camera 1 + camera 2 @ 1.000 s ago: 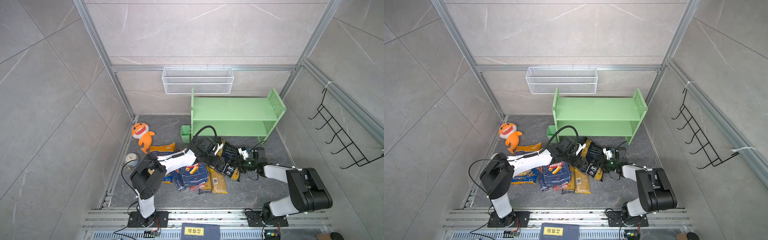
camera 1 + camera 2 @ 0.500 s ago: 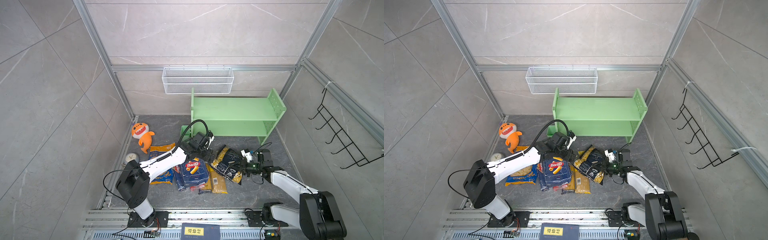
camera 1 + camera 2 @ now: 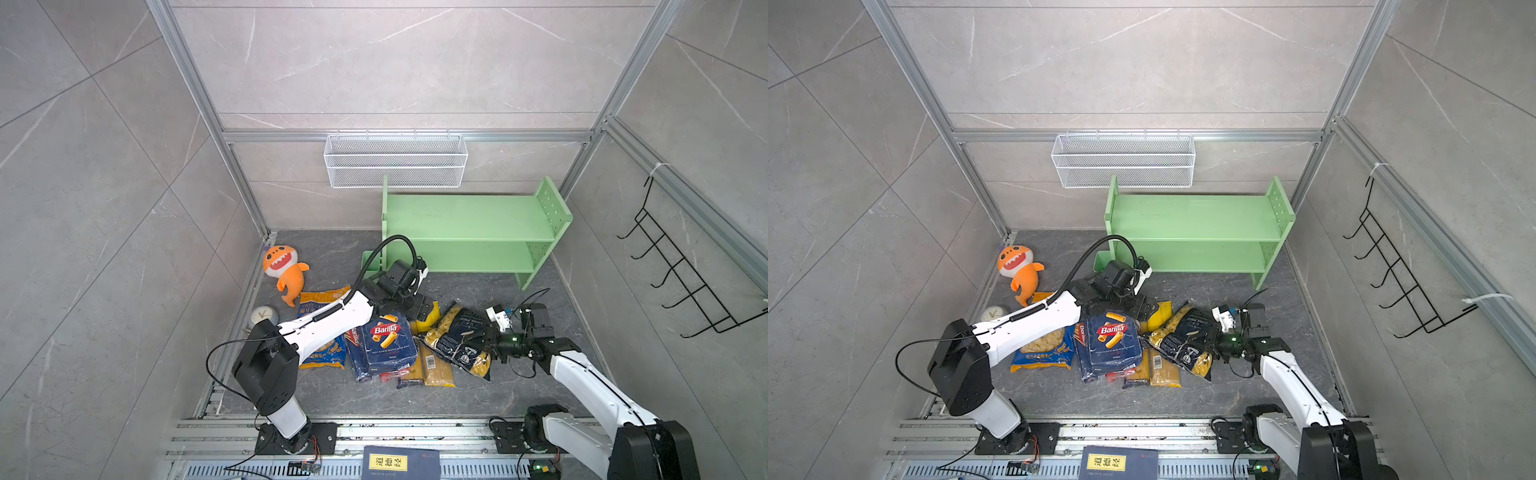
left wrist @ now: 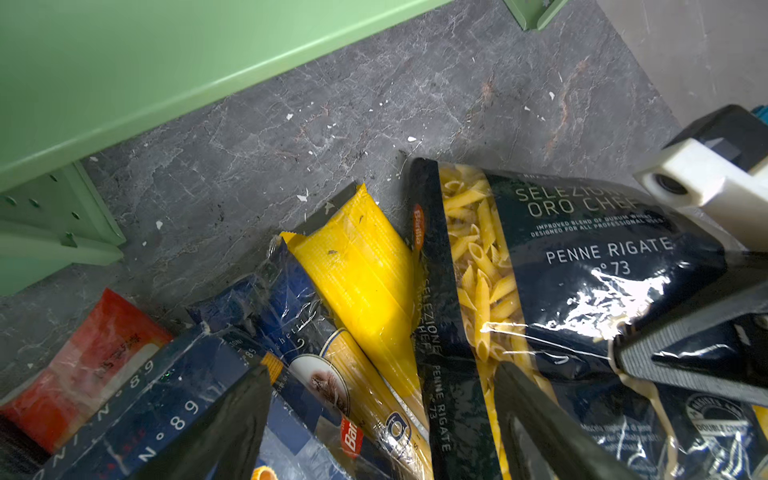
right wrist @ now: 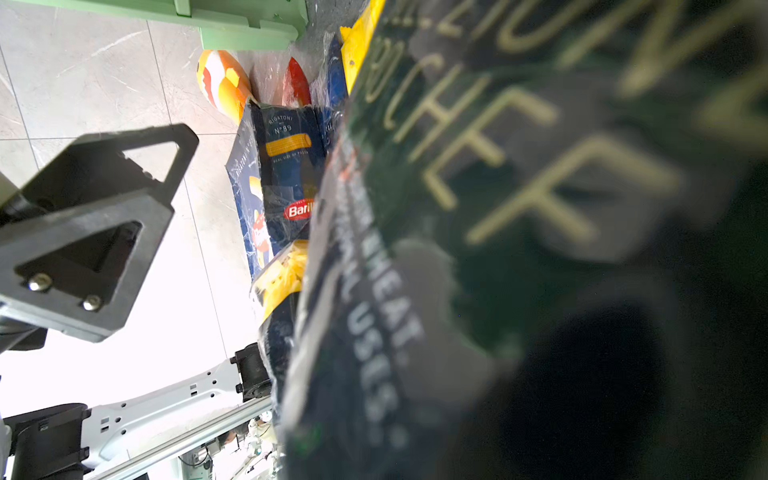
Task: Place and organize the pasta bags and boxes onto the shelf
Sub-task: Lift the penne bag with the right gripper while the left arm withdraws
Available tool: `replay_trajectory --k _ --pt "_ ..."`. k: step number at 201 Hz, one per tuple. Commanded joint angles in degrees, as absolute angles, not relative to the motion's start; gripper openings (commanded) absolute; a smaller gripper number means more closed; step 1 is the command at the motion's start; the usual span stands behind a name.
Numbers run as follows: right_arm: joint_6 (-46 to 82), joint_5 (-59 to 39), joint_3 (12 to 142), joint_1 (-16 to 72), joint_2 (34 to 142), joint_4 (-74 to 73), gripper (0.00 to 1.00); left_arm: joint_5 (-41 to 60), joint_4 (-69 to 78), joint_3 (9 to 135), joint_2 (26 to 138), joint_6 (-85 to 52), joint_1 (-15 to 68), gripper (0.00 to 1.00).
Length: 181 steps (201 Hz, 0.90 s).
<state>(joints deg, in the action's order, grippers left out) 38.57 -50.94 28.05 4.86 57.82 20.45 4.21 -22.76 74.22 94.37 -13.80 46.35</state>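
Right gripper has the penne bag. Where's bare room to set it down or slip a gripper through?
Both tiers of the shelf are bare. Open floor: the strip between shelf front and the pile, and the band between pile and front rail. Crowded: the middle, where rigatoni box, spaghetti packs, orecchiette bag and penne bag overlap, left gripper over them.

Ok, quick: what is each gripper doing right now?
Left gripper: open, holding nothing.
Right gripper: shut on the black-and-clear plastic penne bag.

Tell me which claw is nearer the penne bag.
Right. The right claw is shut on the penne bag's edge; the left claw hangs open over the spaghetti packs beside it.
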Motion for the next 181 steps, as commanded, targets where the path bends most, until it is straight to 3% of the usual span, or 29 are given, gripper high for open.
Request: replay_trajectory --k 1,181 --pt "36.13 -56.50 35.47 5.05 53.09 19.41 0.00 4.53 -22.98 76.29 94.53 -12.23 45.72 0.86" --pt "34.45 -58.74 61.97 5.03 46.87 36.95 0.00 0.56 -21.80 76.11 90.78 -11.29 42.36 0.86"
